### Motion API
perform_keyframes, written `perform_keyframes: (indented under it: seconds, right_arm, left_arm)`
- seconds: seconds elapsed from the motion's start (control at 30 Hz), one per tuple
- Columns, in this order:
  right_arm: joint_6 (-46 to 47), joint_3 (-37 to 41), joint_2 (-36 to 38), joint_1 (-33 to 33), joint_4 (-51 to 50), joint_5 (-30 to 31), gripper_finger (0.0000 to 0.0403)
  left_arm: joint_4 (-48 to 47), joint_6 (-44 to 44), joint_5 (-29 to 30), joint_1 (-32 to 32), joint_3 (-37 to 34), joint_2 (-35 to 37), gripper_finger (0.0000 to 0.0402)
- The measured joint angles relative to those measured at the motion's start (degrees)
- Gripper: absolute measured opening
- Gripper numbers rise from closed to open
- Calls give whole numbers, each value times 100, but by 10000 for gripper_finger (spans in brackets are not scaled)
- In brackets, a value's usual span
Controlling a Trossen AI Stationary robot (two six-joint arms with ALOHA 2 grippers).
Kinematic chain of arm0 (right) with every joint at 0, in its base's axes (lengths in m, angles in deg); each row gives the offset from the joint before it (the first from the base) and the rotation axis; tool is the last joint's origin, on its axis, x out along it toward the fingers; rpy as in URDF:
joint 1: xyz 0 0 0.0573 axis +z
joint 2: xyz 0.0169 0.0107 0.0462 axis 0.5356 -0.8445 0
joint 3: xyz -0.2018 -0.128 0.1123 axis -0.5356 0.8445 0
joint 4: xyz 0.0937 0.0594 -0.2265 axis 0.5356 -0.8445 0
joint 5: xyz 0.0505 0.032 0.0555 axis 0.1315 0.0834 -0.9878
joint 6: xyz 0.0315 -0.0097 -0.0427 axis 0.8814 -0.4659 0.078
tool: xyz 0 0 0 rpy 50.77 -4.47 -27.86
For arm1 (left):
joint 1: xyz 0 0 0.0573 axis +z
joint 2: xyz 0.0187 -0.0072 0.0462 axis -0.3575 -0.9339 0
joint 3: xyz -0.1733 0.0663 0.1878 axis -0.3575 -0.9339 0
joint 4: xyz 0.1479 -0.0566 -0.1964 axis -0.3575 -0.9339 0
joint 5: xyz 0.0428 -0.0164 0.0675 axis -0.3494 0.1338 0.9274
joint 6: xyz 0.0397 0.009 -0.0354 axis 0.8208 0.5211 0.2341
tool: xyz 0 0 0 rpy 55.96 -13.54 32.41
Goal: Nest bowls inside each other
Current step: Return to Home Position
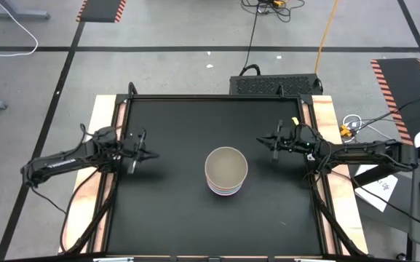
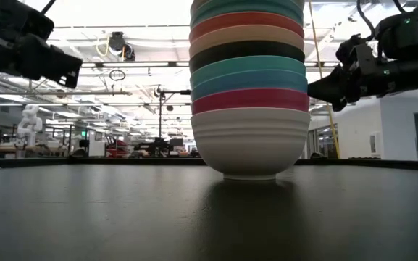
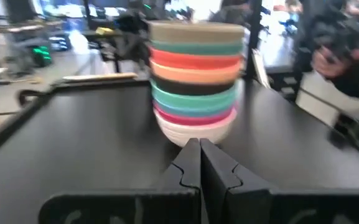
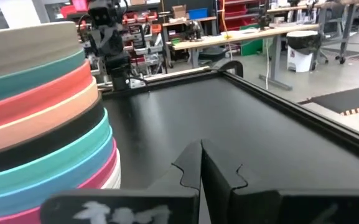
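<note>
- Stack of bowls is seen in the high view near the middle of the table, with an olive-grey bowl uppermost. One stack is counted, and no loose bowl is found anywhere on the table. The left claw is held to the stack's left and the right claw to its right. Both are pointed inward and neither touches it. The right claw is judged the nearer.
- Low view: the stack is shown upright, its long axis vertical, with a white bowl at the bottom resting on the table. Above the white one, bands of magenta, light blue, teal, black, peach, red and green are counted, eight bowls in all. The top is cut off by the frame. An arm is hung clear of the table on either side.
- Left wrist view: the stack is placed straight ahead of the left claw and well apart from it. An olive-grey rim is seen on top, so nine bowls are reckoned. The claw is closed tight on nothing.
- Right wrist view: the stack is found just beside the right claw, off its line rather than ahead of it. This claw too is closed tight and empty.
- Nesting is judged complete, so only withdrawal is thought to be left. Each claw is best drawn outward, away from the stack, with more care owed on the right.
</note>
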Motion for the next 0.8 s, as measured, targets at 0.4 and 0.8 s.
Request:
perform_keyframes:
  seconds: [0.4, 0.8]
  right_arm:
    - [-48, 55, 224, -9, -67, -131, 0]
    - [-283, 55, 583, -11, -157, -175, 0]
  left_arm:
    - [-361, 400, 222, -209, -119, 458, 0]
    - [-396, 126, 467, -271, -253, -65, 0]
